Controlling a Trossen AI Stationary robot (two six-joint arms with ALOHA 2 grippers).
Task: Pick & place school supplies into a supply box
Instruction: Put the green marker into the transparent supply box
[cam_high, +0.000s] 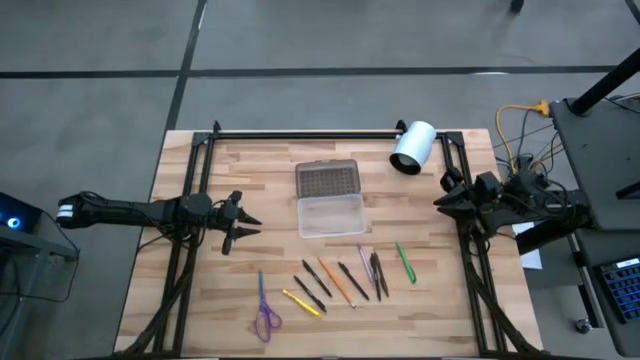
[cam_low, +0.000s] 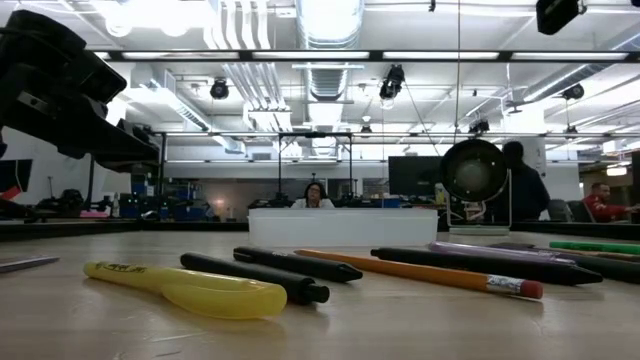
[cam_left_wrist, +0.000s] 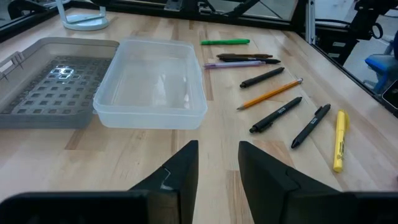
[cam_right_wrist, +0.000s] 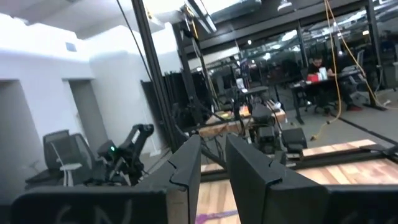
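Observation:
The supply box (cam_high: 331, 215) is a clear open tray lying flat mid-table, with its grey textured lid (cam_high: 327, 180) attached at its far side. The school supplies lie flat on the table, nearer than the box: purple scissors (cam_high: 265, 312), a yellow marker (cam_high: 301, 303), black pens (cam_high: 312, 283), an orange pencil (cam_high: 335, 280), a purple pen (cam_high: 366, 264) and a green pen (cam_high: 405, 263). My left gripper (cam_high: 245, 222) stands open left of the box, pointing at it (cam_left_wrist: 217, 152). My right gripper (cam_high: 440, 195) is raised at the table's right edge, open and holding nothing (cam_right_wrist: 213, 146).
A white cylinder (cam_high: 412, 147) stands on a base at the table's far right. Black frame rails (cam_high: 190, 200) run along both sides and the far edge. Bare wood lies between the box and my left gripper. People sit in the room beyond (cam_low: 315, 195).

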